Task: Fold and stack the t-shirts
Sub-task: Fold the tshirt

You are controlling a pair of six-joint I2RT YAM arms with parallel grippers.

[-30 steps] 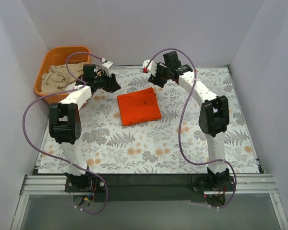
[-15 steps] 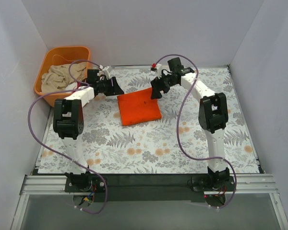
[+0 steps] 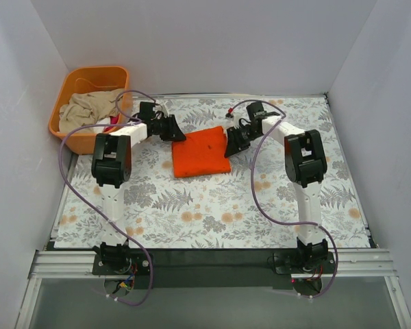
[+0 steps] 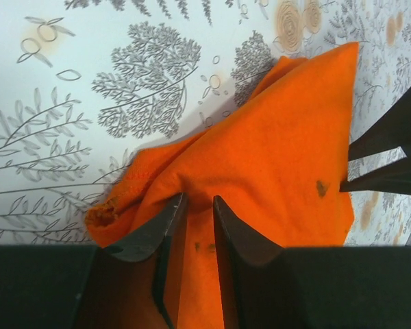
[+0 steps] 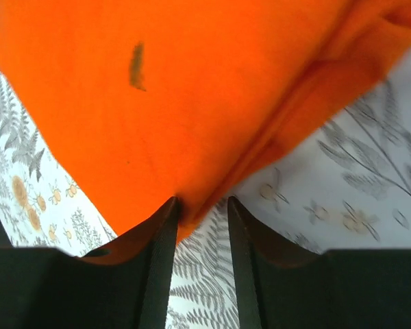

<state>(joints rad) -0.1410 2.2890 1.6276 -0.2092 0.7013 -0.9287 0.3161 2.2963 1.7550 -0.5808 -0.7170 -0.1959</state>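
One orange shirt [image 3: 198,152] lies folded on the worktop [image 3: 212,205]. One orange tub [image 3: 89,96] stands at the far left corner, and in it is a heap of beige cloth [image 3: 89,110]; how many garments make up that heap cannot be told. A bit of red cloth [image 3: 109,122] shows at the tub's near edge. There are two arms, each with one claw: left claw [image 3: 179,133], right claw [image 3: 231,144]. Two purple cables [image 3: 61,171] run along the arms, one each.

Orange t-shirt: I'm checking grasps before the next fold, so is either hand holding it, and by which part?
Neither is yet. The left hand is part open at the orange t-shirt's far-left corner; the right hand is still closing at its right edge.
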